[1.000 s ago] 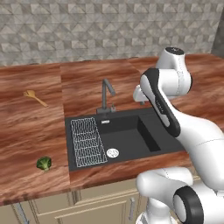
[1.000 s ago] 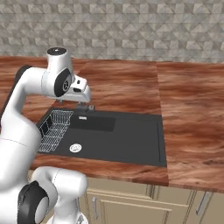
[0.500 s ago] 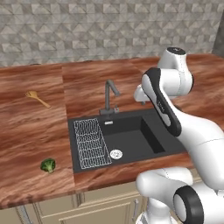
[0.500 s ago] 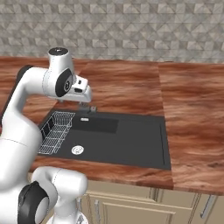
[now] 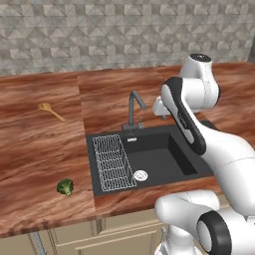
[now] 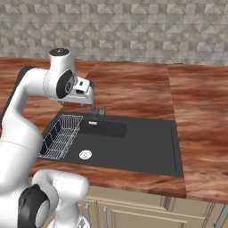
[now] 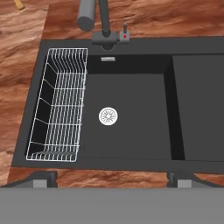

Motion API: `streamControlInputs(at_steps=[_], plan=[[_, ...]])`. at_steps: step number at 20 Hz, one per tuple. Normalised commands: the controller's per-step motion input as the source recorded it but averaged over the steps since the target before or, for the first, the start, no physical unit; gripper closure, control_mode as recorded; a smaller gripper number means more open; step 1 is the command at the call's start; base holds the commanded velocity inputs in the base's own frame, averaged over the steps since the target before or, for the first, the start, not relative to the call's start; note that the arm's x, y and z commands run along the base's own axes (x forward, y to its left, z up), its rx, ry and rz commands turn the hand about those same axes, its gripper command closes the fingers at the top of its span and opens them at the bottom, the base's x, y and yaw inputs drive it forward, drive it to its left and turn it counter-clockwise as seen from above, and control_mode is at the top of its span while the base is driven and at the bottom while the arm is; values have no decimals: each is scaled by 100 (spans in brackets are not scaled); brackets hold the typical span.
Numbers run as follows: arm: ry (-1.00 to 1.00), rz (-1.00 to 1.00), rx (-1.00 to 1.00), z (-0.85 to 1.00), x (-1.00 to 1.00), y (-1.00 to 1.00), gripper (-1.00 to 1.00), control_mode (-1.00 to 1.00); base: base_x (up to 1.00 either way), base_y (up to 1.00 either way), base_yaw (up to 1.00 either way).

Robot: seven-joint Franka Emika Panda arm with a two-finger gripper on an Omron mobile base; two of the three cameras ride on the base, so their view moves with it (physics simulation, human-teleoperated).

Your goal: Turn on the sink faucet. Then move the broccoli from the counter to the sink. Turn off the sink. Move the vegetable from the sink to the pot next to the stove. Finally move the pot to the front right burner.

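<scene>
Directly below the gripper (image 7: 112, 177) lies the sink (image 7: 131, 131), seen from above in the hand view; the two dark fingertips (image 7: 41, 178) stand far apart at the bottom corners, wide open, nothing between them. Round silver drain (image 7: 108, 116) sits just ahead of the midpoint between the tips. White wire rack (image 7: 59, 105) fills the basin's side ahead of the one tip; flat draining side lies ahead of the other tip. Sink faucet (image 7: 101, 24) stands at the far rim from the gripper, spout end pointing down toward the basin, small lever with a red mark just beside its base. No water visible from the spout.

Left base view: arm folded over the basin's right part, hand (image 5: 160, 106) held above the sink, just right of the faucet (image 5: 133, 110), not touching it. Broccoli (image 5: 65, 187) rests on the counter (image 5: 40, 149) well to the left of the gripper, beyond the rack side of the sink, near the front edge. Wooden spoon (image 5: 51, 111) lies farther back on the same stretch of counter, well apart from the broccoli. Patterned grey tile wall (image 5: 99, 35) behind.
</scene>
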Motion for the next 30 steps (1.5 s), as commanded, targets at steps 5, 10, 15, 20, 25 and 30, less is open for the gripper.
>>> streamControlInputs(at_steps=[5,10,15,20,25,30], plan=[[0,0,0,0,0,0,-100,100,20,15,13],[0,0,0,0,0,0,-100,100,21,12,3],[0,0,0,0,0,0,-100,100,20,5,0],[0,0,0,0,0,0,-100,-100,2,0,0],[0,1,8,-14,0,-50,-100,-100,0,0,0],[-1,3,16,-27,0,-95,-100,-100,0,0,0]])
